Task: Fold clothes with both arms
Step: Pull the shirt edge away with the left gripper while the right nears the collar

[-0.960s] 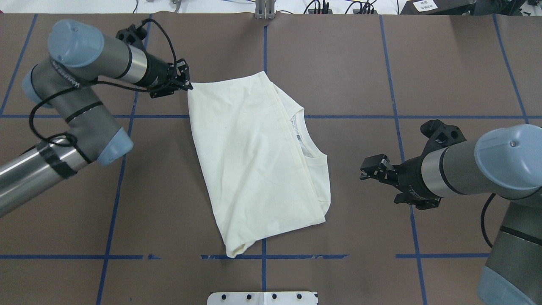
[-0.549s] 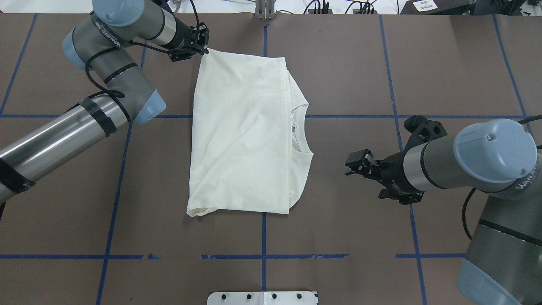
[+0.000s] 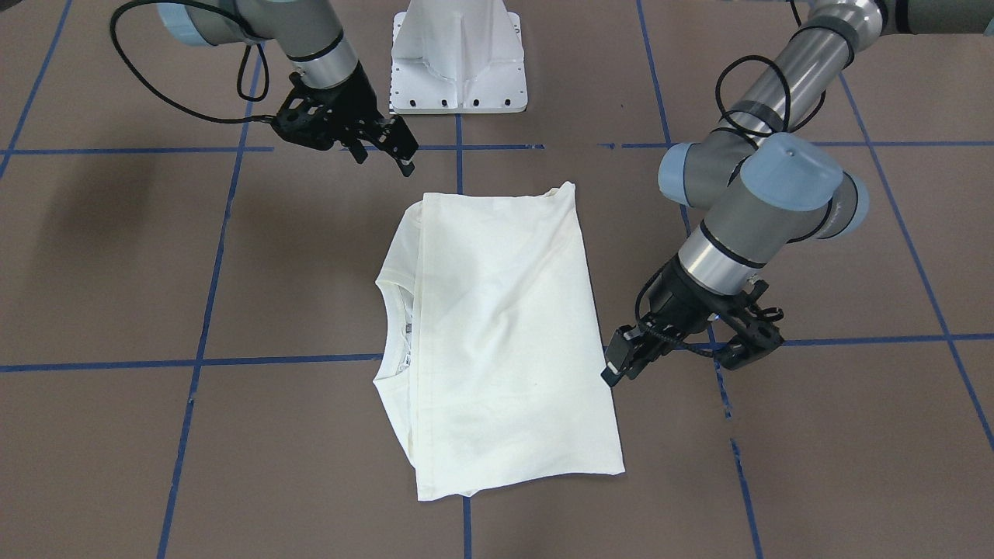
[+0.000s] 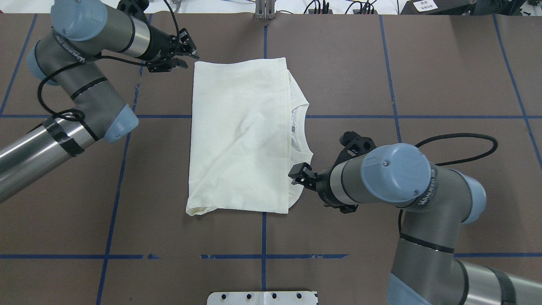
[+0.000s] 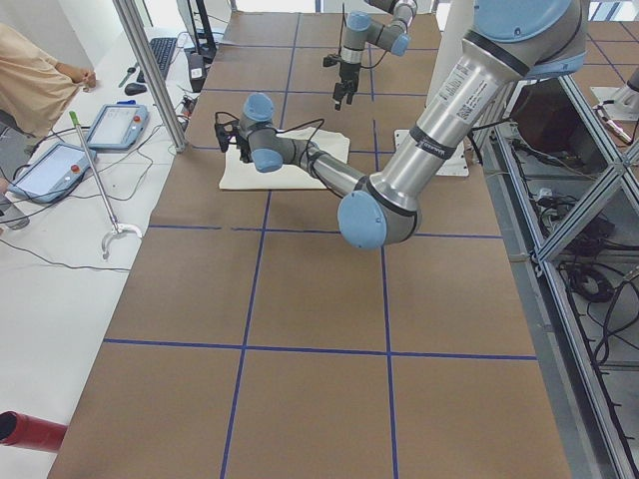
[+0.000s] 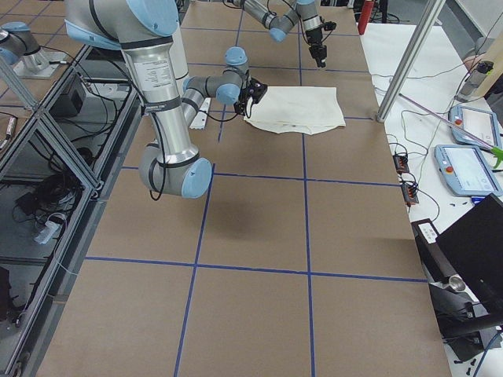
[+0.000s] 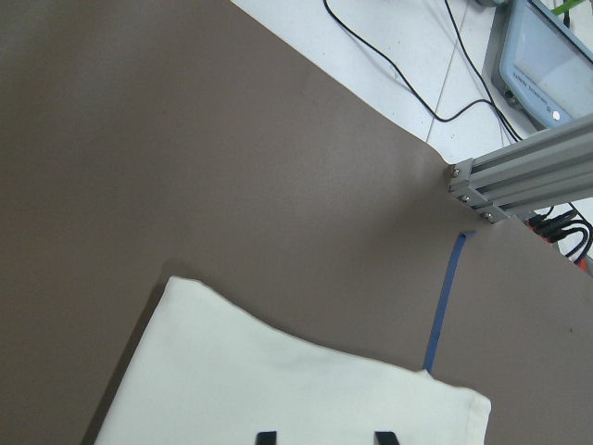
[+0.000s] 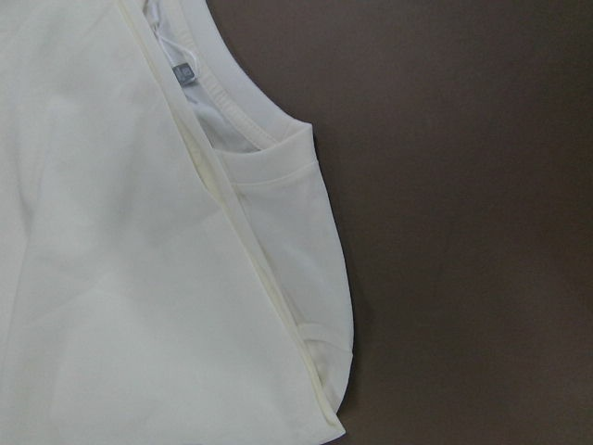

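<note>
The cream shirt [image 4: 239, 135] lies folded and flat on the brown table, plain side up, with the ribbed collar [image 4: 302, 127] showing at its right edge. No print shows. My left gripper [image 4: 186, 54] is open and empty just off the shirt's far left corner; its fingertips [image 7: 267, 437] stand apart over that corner. In the front view it [image 3: 619, 363] hangs beside the shirt's [image 3: 497, 334] edge. My right gripper [image 4: 297, 173] looks open and hovers at the shirt's right near edge, below the collar [image 8: 241, 102]. In the front view it [image 3: 386, 157] holds nothing.
The white pedestal base [image 3: 458, 54] stands at the robot's side of the table. Blue tape lines [image 4: 262, 256] cross the brown surface. An aluminium post [image 4: 264, 10] and cables sit at the far edge. A person [image 5: 30, 80] and pendants stand beyond the table.
My left gripper dragged the shirt's far corner away, squaring the shirt, then let go and rose slightly. My right arm swung left up to the shirt's right edge.
</note>
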`<control>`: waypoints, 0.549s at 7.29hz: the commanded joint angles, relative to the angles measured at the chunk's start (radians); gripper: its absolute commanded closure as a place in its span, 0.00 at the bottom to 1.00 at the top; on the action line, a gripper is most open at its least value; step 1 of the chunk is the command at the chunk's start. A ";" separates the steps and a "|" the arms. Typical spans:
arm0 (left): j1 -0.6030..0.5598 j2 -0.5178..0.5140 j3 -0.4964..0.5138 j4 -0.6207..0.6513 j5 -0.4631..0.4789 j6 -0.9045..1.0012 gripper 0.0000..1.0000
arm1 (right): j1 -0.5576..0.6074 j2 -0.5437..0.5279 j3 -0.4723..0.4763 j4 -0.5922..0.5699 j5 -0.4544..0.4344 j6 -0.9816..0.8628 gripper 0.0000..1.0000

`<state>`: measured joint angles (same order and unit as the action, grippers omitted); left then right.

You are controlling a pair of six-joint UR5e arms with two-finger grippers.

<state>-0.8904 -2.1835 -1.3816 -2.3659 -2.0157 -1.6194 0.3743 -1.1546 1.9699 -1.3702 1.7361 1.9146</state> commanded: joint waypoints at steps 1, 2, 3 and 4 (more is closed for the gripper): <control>0.001 0.047 -0.059 0.001 -0.009 0.001 0.53 | -0.069 0.116 -0.153 0.002 -0.104 0.064 0.01; 0.001 0.048 -0.059 0.001 -0.008 0.001 0.53 | -0.081 0.124 -0.193 0.009 -0.121 0.066 0.06; 0.001 0.047 -0.059 0.001 -0.008 0.000 0.52 | -0.089 0.137 -0.230 0.011 -0.136 0.066 0.11; 0.001 0.047 -0.059 0.001 -0.008 -0.002 0.52 | -0.091 0.139 -0.233 0.011 -0.136 0.067 0.24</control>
<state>-0.8898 -2.1373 -1.4396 -2.3654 -2.0235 -1.6197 0.2905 -1.0254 1.7603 -1.3606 1.6097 1.9792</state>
